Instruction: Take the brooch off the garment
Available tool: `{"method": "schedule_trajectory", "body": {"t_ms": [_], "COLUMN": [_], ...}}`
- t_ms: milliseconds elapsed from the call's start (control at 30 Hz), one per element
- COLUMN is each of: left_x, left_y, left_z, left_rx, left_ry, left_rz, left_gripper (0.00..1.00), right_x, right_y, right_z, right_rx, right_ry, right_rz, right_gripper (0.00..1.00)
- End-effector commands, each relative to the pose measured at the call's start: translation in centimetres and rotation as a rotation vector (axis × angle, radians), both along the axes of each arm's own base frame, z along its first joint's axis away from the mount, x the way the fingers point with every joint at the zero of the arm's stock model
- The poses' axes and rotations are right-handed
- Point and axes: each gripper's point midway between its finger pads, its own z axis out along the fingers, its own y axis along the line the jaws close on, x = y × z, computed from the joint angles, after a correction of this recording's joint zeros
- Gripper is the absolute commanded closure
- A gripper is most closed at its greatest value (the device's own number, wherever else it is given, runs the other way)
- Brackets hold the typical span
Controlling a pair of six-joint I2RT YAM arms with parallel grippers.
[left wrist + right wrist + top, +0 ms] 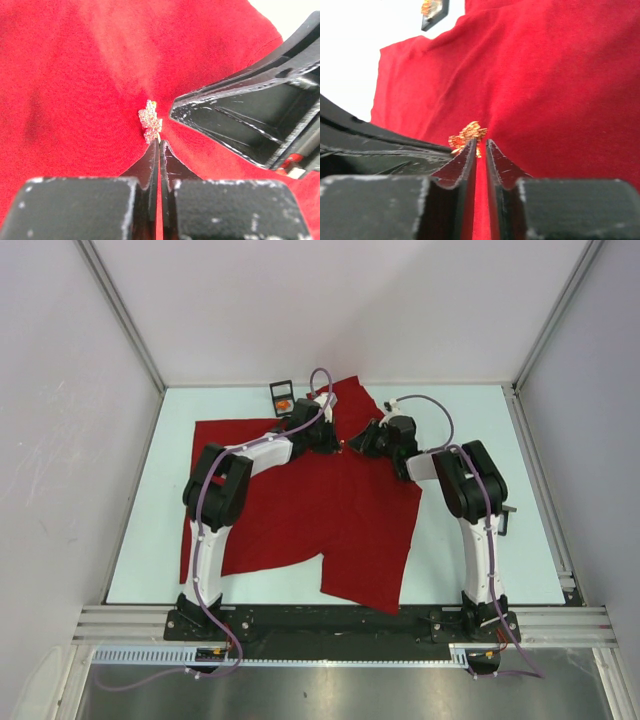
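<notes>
The garment lies spread on the bench, and both arms meet over its far half. The brooch, a small glittery leaf, sits on the cloth just beyond the tips of the left end effector. It is also right at the tips of the right end effector, slightly to their left.

The left fingers are pressed nearly together. A ridge of cloth rises into them, so they seem to nip the fabric at the leaf's near edge. The right fingers leave only a narrow slit with red showing through it. I cannot tell whether they hold the leaf's rim or merely touch it.

The brooch looks light, stiff and thin, with a rough sparkling face that should give some grip. It offers little to hold, though, and could twist out of a pinch. The cloth is soft and limp and will likely tent up with any pull. The sensible hold is therefore across the leaf's edges, with the fabric pinned down right beside it. Its fastening is hidden under the leaf.
</notes>
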Motion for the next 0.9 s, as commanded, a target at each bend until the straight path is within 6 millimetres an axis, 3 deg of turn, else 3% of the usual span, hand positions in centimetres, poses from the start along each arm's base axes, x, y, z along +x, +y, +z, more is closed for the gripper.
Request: {"method": "schedule_trajectory", "body": {"t_ms": [0, 133, 700, 867], "left_x": [0.7, 0.7, 0.3, 0.2], "left_y": [-0.1, -0.3, -0.3, -0.4], "left_z": [1.1, 1.2, 0.9, 0.4], "left_rx": [-0.024, -0.034, -0.027, -0.007], "left_ry": [-0.016, -0.009, 0.022, 0.042], "left_rz": [0.012, 0.016, 0.0, -0.015], "left_gripper": [1.0, 0.99, 1.0, 1.0], "right_x": [1.0, 1.1, 1.2, 1.0], "right_y": [-0.1, 0.9, 2.6, 3.3], "right_z": [2.2, 1.6, 2.1, 2.6], "right_rx": [-0.081, -0.119, -0.238, -0.274], "right_ry": [-0.082, -0.081, -0.166, -0.233], "right_rz": [-0.056, -0.052, -0.021, 0.022], "right_gripper": [0.91, 1.0, 1.0, 0.95]}}
